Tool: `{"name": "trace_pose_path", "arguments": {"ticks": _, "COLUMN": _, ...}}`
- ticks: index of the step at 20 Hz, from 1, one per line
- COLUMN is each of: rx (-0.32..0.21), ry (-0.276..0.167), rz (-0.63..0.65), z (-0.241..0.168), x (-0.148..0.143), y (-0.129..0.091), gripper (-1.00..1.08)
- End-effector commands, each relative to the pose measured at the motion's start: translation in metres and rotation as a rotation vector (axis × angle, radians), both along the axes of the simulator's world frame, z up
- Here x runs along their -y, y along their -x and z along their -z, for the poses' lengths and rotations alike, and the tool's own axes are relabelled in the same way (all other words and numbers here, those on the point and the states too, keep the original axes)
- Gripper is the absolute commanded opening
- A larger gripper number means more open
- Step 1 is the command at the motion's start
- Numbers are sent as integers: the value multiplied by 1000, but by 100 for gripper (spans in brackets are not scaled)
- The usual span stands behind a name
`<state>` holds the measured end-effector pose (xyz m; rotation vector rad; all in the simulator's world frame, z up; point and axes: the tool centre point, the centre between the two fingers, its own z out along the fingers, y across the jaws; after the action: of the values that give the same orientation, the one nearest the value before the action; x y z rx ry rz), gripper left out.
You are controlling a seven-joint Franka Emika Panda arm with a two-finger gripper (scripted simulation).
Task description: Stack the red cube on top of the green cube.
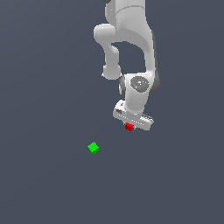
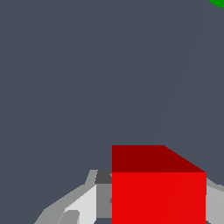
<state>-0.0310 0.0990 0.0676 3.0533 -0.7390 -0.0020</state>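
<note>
The white arm reaches down from the top of the exterior view, its wrist bent so that the tool (image 1: 130,124) points at the dark grey table (image 1: 43,183). The red cube (image 1: 129,127) shows just under the tool's pale body, partly covered by it, with only a small red patch peeking out at the lower edge.

In the wrist view the red cube (image 2: 158,192) fills the lower middle of the picture, its bright face toward the camera and a darker face above it. Pale grey fingers (image 2: 83,203) lie close against one side of it, and a sliver of another finger shows against the opposite side. The fingers stand narrowed to the cube's width and touch both flanks, so the tool grips the red cube between them.

Whether the cube rests on the table or is lifted off it cannot be told from either view.

The green cube (image 1: 93,148) sits alone on the table, well apart from the tool, toward the exterior view's left and lower in that picture than the red cube. It is turned so that a corner faces the camera. In the wrist view only a small green corner (image 2: 217,3) shows at the picture's edge.
</note>
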Motion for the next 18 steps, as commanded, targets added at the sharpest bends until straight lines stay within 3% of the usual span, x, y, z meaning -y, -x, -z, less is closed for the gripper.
{"name": "trace_pose_path", "arguments": {"ticks": 1, "rx": 1, "ry": 0, "rz": 0, "z": -18, "x": 0, "y": 0, "gripper": -100}}
{"name": "trace_pose_path", "arguments": {"ticks": 9, "rx": 1, "ry": 0, "rz": 0, "z": -51, "x": 0, "y": -1, "gripper": -100}}
{"name": "trace_pose_path", "arguments": {"ticks": 18, "rx": 2, "ry": 0, "rz": 0, "z": -47, "x": 12, "y": -7, "gripper": -100}}
